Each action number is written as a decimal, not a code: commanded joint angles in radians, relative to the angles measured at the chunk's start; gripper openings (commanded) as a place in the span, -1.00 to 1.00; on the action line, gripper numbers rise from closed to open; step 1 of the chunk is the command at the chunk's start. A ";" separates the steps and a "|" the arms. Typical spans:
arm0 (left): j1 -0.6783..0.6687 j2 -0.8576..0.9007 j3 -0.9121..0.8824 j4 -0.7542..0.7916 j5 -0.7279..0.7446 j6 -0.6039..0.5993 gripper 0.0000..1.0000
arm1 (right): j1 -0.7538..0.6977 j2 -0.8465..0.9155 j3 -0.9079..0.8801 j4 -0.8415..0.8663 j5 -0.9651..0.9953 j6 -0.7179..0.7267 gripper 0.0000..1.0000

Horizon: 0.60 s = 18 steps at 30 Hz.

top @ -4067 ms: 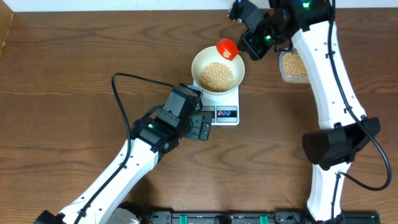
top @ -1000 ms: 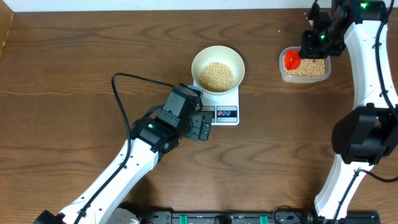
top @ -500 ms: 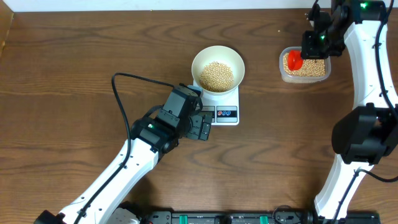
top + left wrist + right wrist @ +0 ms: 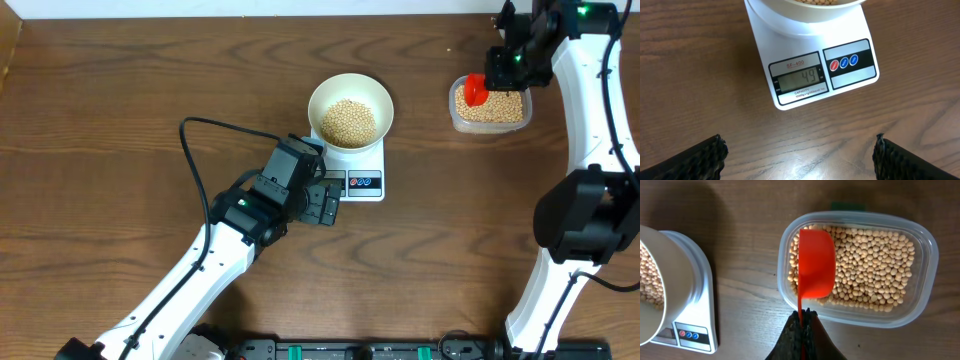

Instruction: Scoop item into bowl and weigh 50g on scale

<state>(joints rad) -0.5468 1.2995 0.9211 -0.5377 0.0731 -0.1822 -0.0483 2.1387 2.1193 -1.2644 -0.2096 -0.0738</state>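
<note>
The white bowl (image 4: 350, 110) holds a pile of tan beans (image 4: 348, 120) and stands on the white scale (image 4: 362, 180). In the left wrist view the scale (image 4: 810, 75) shows 49 on its display. My left gripper (image 4: 800, 155) is open and empty, low over the table just in front of the scale. My right gripper (image 4: 802, 317) is shut on the handle of a red scoop (image 4: 816, 270), whose cup is turned on its side over the left end of a clear tub (image 4: 920, 305) of beans (image 4: 875, 270). The scoop also shows in the overhead view (image 4: 474, 92).
The clear tub (image 4: 488, 122) sits at the back right, apart from the scale. A black cable (image 4: 195, 150) runs along the left arm, above the table. The right arm's base (image 4: 585, 225) stands at the front edge, to the right.
My right gripper carried the red scoop from over the bowl to the clear tub. In the last second the scoop tipped and shifted slightly at the tub's left end. The left arm stayed still.
</note>
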 commanded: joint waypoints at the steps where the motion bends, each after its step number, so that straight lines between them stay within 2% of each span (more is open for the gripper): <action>1: 0.001 -0.014 0.000 0.000 -0.006 0.010 0.91 | 0.004 0.008 -0.025 0.005 0.001 -0.014 -0.97; 18: 0.001 -0.014 0.000 0.000 -0.006 0.010 0.91 | 0.031 0.009 -0.056 0.040 -0.010 -0.018 -0.98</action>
<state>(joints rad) -0.5468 1.2995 0.9211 -0.5373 0.0727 -0.1822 -0.0364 2.1387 2.0815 -1.2293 -0.2100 -0.0776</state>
